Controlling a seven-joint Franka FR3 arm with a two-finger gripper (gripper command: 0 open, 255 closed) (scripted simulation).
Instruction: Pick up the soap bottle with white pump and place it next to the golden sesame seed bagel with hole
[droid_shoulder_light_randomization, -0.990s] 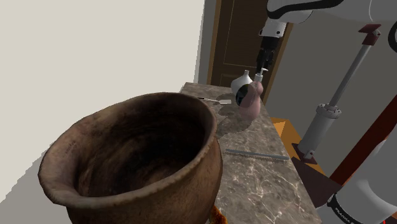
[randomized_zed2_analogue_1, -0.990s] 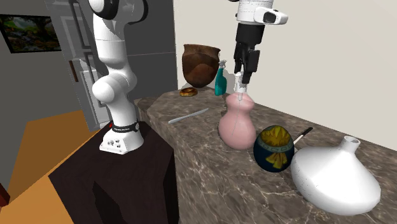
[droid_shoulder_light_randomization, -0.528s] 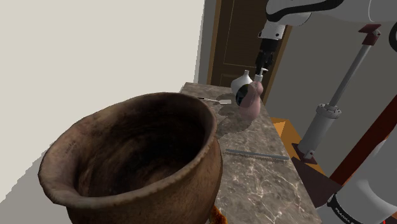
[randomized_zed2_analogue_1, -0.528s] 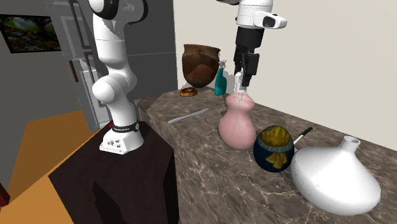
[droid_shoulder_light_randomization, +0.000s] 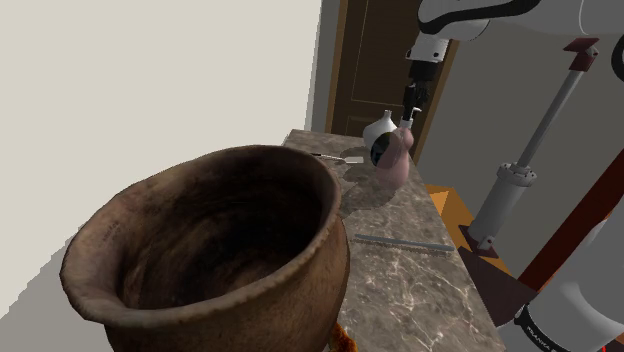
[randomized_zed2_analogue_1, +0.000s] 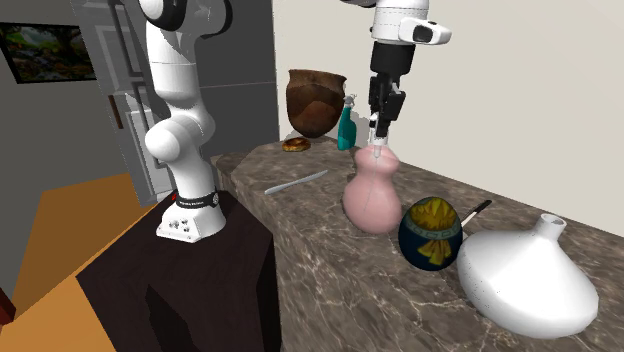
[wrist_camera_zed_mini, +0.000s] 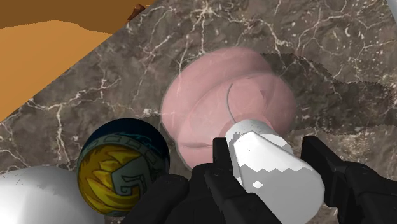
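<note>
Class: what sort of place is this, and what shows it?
Probably a room in a house, perhaps a bathroom or kitchen: a dark veined stone-look counter, a brown panelled door, and a pink round-bellied soap bottle with white pump.

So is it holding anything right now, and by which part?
Hard to tell: the end effector brackets the white pump of the pink bottle, but a firm grip isn't clear.

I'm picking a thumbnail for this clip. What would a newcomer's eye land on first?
The huge brown pot looms in the shoulder view's foreground on the marbled counter. Next comes the pink soap bottle further along, with the black gripper at its white pump. Beside the bottle sits a dark blue egg with gold ornament.
</note>
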